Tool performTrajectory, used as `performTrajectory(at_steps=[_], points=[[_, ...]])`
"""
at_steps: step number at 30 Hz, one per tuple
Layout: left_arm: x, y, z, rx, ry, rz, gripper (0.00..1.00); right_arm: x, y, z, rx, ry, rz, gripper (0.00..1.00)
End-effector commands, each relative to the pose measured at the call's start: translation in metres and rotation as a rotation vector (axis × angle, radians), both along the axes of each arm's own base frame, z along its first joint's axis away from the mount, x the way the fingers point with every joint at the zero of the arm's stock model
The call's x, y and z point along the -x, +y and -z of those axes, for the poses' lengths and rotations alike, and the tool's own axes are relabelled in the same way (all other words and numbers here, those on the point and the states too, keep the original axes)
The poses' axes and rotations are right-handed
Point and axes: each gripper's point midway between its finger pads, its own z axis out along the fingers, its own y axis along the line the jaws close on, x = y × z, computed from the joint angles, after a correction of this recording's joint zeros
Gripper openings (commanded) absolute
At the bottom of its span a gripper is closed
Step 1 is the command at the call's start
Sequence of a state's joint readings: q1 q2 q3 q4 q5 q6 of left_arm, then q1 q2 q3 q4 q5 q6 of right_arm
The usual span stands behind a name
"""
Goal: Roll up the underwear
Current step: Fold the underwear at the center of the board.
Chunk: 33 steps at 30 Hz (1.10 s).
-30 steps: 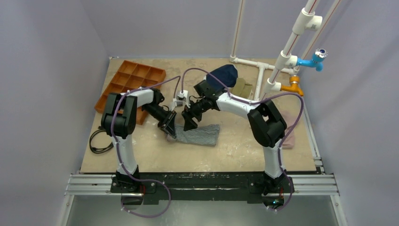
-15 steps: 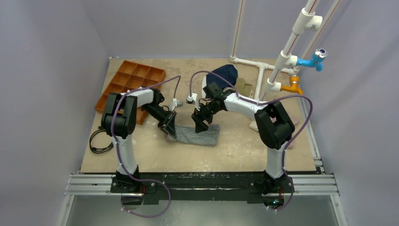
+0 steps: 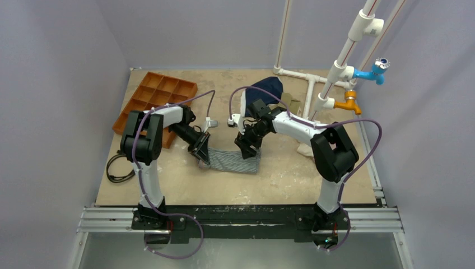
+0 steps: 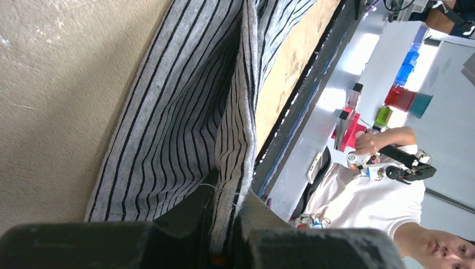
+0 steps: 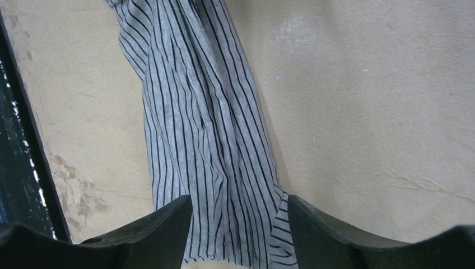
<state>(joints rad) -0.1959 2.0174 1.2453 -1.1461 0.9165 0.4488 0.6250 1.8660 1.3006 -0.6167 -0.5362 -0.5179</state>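
Your table (image 3: pixel 168 185) fills most of the overhead view, beige and pretty scuffed. The orange divider tray (image 3: pixel 157 98) sits at the far left corner. At the far middle there's a navy garment (image 3: pixel 268 88) with an olive-tan one (image 3: pixel 288 102) right beside it.

The underwear (image 3: pixel 232 161), the grey-and-white striped piece, lies about mid-table. It's stretched left to right between your two arms, mostly flat, with a few long folds running along it.

Your left pincer (image 3: pixel 203 152) is at the underwear's left end and it's clamped onto it. In the left wrist view, a seam edge of the striped cloth (image 4: pixel 168 129) is squeezed between the two fingers and pulled up into a ridge. The rest of the cloth runs away across the table.

Your right pincer (image 3: pixel 246 148) is down over the right part of the underwear, near its far edge, with the jaws apart. In the right wrist view, striped fabric (image 5: pixel 207 140) fills the gap between the fingers and lies slack there, so nothing is pinched. I can't tell if those fingertips touch the table.
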Motion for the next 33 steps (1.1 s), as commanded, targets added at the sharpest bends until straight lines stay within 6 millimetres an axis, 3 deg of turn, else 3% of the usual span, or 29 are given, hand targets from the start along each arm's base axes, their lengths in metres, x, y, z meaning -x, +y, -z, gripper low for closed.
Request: performTrajectory(at_steps=[1, 14, 19, 25, 33], points=[[-0.003, -0.002, -0.007, 0.034, -0.034, 0.005, 0.0, 0.001, -0.015, -0.002, 0.041, -0.026, -0.003, 0.62], [-0.004, -0.002, -0.006, 0.026, -0.034, 0.003, 0.0, 0.015, -0.025, -0.004, 0.039, -0.01, -0.017, 0.59], [-0.003, -0.001, -0.005, 0.024, -0.03, 0.003, 0.0, 0.003, -0.022, -0.018, 0.005, -0.077, 0.033, 0.62], [-0.002, -0.002, -0.008, 0.041, -0.034, 0.009, 0.0, -0.005, -0.001, -0.047, -0.104, -0.092, 0.007, 0.65], [0.005, -0.011, -0.04, 0.19, -0.108, 0.05, 0.0, 0.003, 0.04, -0.059, -0.292, 0.05, -0.085, 0.65]])
